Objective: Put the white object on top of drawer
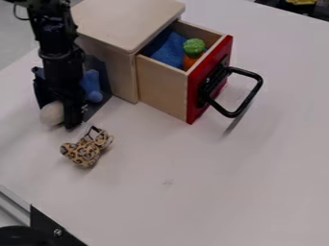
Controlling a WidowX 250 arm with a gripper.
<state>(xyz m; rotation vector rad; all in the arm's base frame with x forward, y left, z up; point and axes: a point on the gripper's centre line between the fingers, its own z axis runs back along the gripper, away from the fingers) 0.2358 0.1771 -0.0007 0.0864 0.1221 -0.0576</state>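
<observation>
The gripper (60,113) is low over the table at the left, beside the wooden drawer box. The white object (51,114), rounded and off-white, is at the gripper's lower end, partly covered by it; whether it is held cannot be told. The drawer unit (128,21) has a flat light wood top. Its drawer (160,84), with a red front and black handle, is pulled out and holds a blue cloth and a green and orange toy.
A leopard-print toy (87,148) lies on the table (193,178) just in front of the gripper. A blue toy (92,86) is right beside the arm, near the box. The black handle (247,96) sticks out to the right.
</observation>
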